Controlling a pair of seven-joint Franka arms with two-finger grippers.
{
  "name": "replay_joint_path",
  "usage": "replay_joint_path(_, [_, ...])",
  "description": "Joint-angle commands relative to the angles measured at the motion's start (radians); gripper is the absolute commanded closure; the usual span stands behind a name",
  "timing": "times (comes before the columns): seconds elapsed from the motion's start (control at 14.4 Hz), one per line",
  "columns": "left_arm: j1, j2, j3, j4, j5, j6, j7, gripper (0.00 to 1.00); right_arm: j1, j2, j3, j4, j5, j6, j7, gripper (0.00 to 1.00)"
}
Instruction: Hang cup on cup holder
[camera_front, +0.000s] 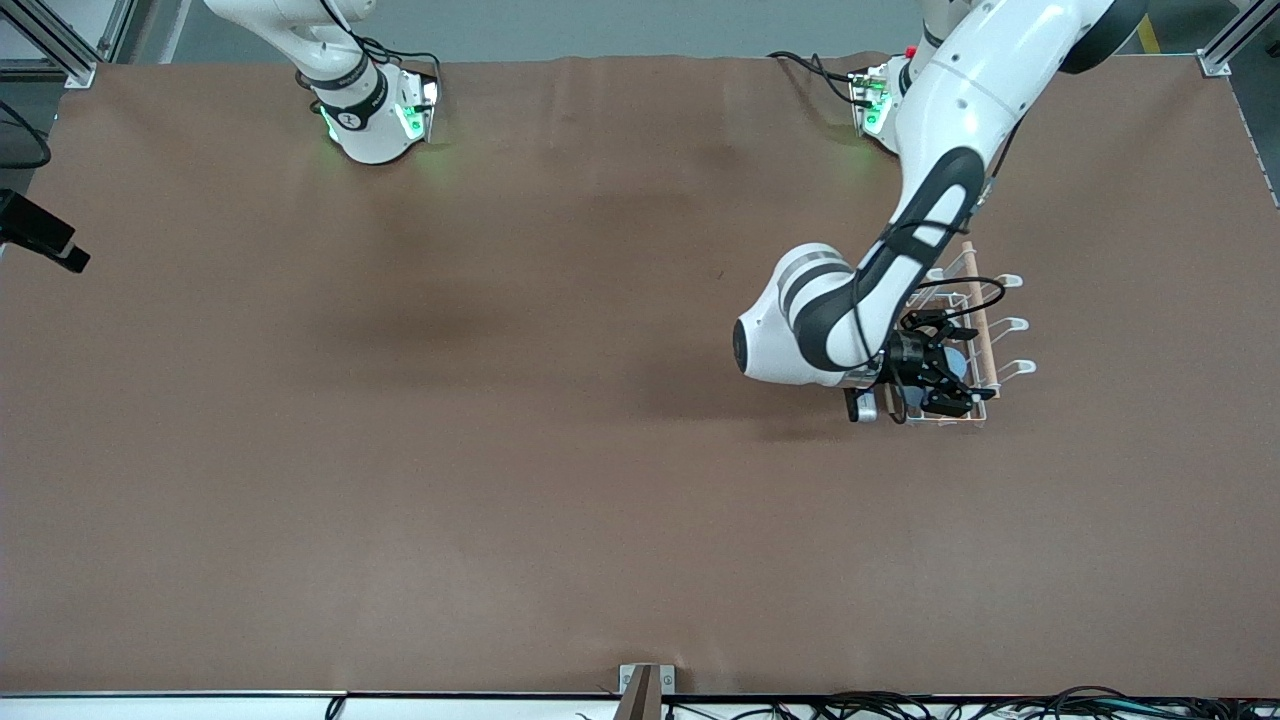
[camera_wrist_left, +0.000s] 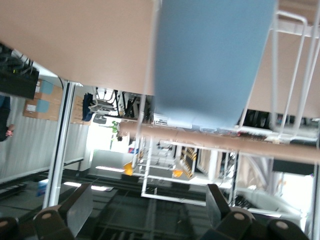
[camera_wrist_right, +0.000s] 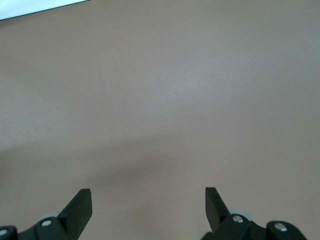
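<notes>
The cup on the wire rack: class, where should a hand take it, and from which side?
Grip the cup across its smooth, handleless, slightly tapered wall, near mid-height. Come from the side where the left hand is, open; the cup holder wires and wooden rod crowd the rest.

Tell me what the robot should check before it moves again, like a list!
1. Is the cup on the cup holder? Ok: the left wrist view shows it hanging against the white wires, above the wooden rod.
2. Has the left tool let go? Ok: its fingers are spread apart and touch nothing.
3. Is the cup seated firmly on a prong? Cannot tell: the prong is hidden.
4. Is the left tool free of the wires to pull away? Cannot tell: it sits right at the cup holder.
5. Is the right tool out of the way? Ok: it waits open over bare table.
</notes>
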Motion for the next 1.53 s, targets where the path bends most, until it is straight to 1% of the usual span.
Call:
replay_joint_path(0.0, [0.013, -0.068, 0.0, 0.096, -0.1, -0.005, -0.037, 0.0, 0.004, 0.006, -0.001, 0.015, -0.01, -0.007, -0.008, 0.0])
replay_joint_path(0.14, [0.062, -0.107, 0.0, 0.175, -0.206, -0.003, -0.148, 0.0, 0.004, 0.006, -0.001, 0.015, -0.01, -0.005, -0.008, 0.0])
replay_joint_path(0.21, [0.082, -0.123, -0.001, 0.198, -0.246, 0.004, -0.169, 0.0, 0.004, 0.006, -0.001, 0.015, -0.01, -0.005, -0.008, 0.0])
replay_joint_path(0.35, [0.103, -0.16, 0.0, 0.226, -0.313, 0.052, -0.176, 0.0, 0.004, 0.006, -0.001, 0.015, -0.01, -0.007, -0.006, 0.0])
replay_joint_path(0.56, [0.151, -0.244, 0.006, 0.232, -0.448, 0.139, -0.209, 0.0, 0.004, 0.006, -0.001, 0.015, -0.011, -0.007, -0.008, 0.0])
replay_joint_path(0.69, [0.145, -0.293, 0.076, 0.232, -0.552, 0.184, -0.235, 0.0, 0.004, 0.006, -0.001, 0.013, -0.019, -0.007, -0.008, 0.0])
replay_joint_path(0.83, [0.146, -0.339, 0.124, 0.234, -0.664, 0.233, -0.274, 0.0, 0.008, 0.006, 0.001, 0.01, -0.052, -0.008, -0.008, 0.0])
replay_joint_path(0.9, [0.151, -0.362, 0.158, 0.234, -0.732, 0.26, -0.307, 0.0, 0.011, 0.006, 0.001, 0.009, -0.054, -0.008, -0.008, 0.0])
replay_joint_path(0.97, [0.152, -0.384, 0.198, 0.234, -0.804, 0.288, -0.329, 0.0, 0.011, 0.006, 0.001, 0.008, -0.054, -0.008, -0.008, 0.0])
replay_joint_path(1.04, [0.154, -0.411, 0.256, 0.234, -0.896, 0.308, -0.346, 0.0, 0.01, 0.006, 0.002, 0.008, -0.054, -0.007, -0.008, 0.0])
replay_joint_path(1.18, [0.154, -0.459, 0.346, 0.234, -1.035, 0.314, -0.347, 0.0, 0.007, 0.008, 0.002, 0.01, -0.054, -0.005, -0.008, 0.0])
replay_joint_path(1.25, [0.154, -0.486, 0.376, 0.232, -1.077, 0.316, -0.347, 0.0, 0.007, 0.008, 0.002, 0.01, -0.054, -0.005, -0.008, 0.0])
replay_joint_path(1.46, [0.159, -0.554, 0.39, 0.231, -1.128, 0.314, -0.352, 0.0, 0.002, 0.008, 0.002, 0.008, -0.054, -0.007, -0.008, 0.0])
